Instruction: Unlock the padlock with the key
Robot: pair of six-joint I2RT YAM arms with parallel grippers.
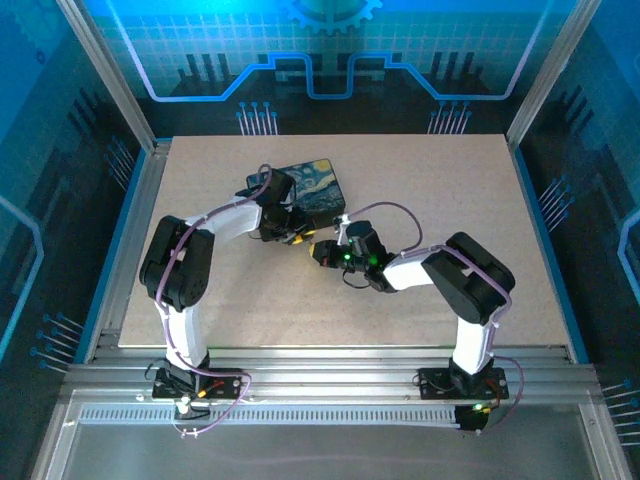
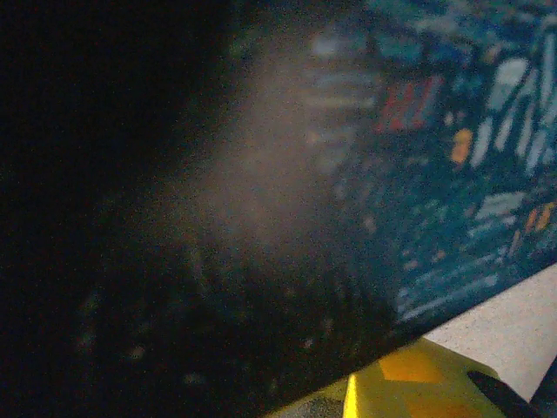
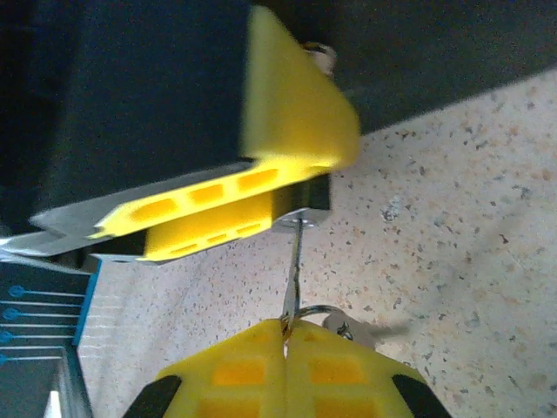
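Fingers of the right gripper (image 3: 285, 341) are pressed tight together on the head of the tiny, thin, silvery metal key (image 3: 294, 261), with a small wire ring (image 3: 318, 311) lying beside the pinch. The key's blade runs straight away from those fingertips. Its tip meets the underside of the tiny dark grey metal padlock (image 3: 312, 197); whether it has entered the keyway I cannot tell.

The left gripper (image 3: 277, 209) has its yellow fingers narrowly apart and seemingly clamped on the padlock. It holds the padlock just in front of the middle of the near edge of the dark box with the blue-yellow swirling painting print (image 1: 318, 185). In the left wrist view that print looms close and blurred above one yellow finger (image 2: 409, 387).

The next move likely turns on the blade's long axis staying in line with the keyway. It calls for a push along that line, then a twist, and the right arm is the one placed for both. The box wall stands close behind the padlock, leaving little room there. The speckled tabletop (image 3: 452, 218) on the near side of the box lies open for the right wrist to roll.
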